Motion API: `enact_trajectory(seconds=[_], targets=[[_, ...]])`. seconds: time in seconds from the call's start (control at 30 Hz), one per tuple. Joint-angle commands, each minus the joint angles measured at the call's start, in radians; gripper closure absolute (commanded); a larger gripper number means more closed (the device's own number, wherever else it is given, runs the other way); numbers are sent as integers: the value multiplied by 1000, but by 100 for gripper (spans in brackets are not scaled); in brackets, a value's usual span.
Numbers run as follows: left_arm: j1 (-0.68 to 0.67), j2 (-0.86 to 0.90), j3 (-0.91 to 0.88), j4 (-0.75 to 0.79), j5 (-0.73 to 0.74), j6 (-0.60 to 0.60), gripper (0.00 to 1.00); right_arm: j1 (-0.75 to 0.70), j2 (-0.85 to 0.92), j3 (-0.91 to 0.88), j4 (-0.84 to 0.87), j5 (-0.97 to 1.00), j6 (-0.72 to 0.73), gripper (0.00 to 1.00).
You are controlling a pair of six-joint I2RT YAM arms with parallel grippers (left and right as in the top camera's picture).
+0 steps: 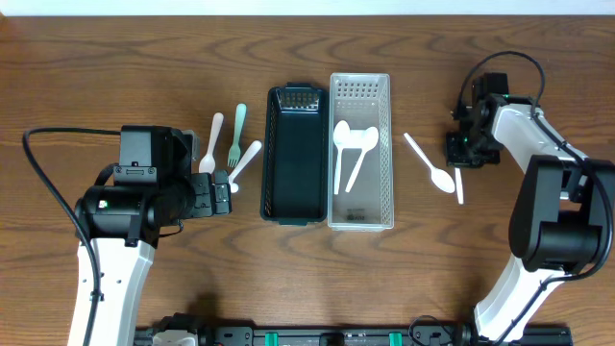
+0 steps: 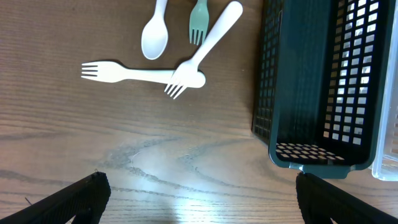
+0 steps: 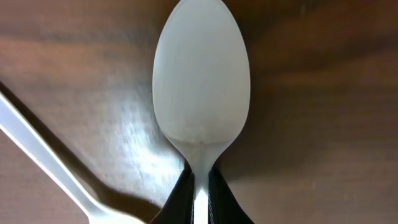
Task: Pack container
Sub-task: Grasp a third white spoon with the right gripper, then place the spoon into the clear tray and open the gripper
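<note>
Now my right fingers point(image 3: 179, 202) were clamped on the white spoon's point(image 3: 201, 81) handle over the counter point(image 3: 311, 93), right of the white container point(image 1: 391, 144); my left fingers point(image 2: 74, 199) stood wide apart near the dark container point(image 2: 267, 74).

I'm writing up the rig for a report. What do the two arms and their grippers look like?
Left arm and right arm: white links, black joint housings, a black cable looping off each. The left gripper and right gripper have black fingers.
</note>
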Motion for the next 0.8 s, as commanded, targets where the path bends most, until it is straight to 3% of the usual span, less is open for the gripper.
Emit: enact_trajectory(seconds=[0.0, 0.17, 0.33, 0.53, 0.77], targets=[[4, 4, 15, -3, -12, 16, 2, 19, -117, 63, -43, -53, 57, 99], [4, 4, 15, -3, -13, 17, 2, 79, -293, 98, -74, -349, 214, 99], [4, 4, 15, -3, -13, 17, 2, 232, -350, 97, -48, -286, 350, 99], [4, 4, 15, -3, -13, 17, 2, 391, -290, 65, -37, -109, 485, 99], [4, 4, 15, -3, -12, 17, 2, 428, -206, 65, -8, -90, 490, 99]])
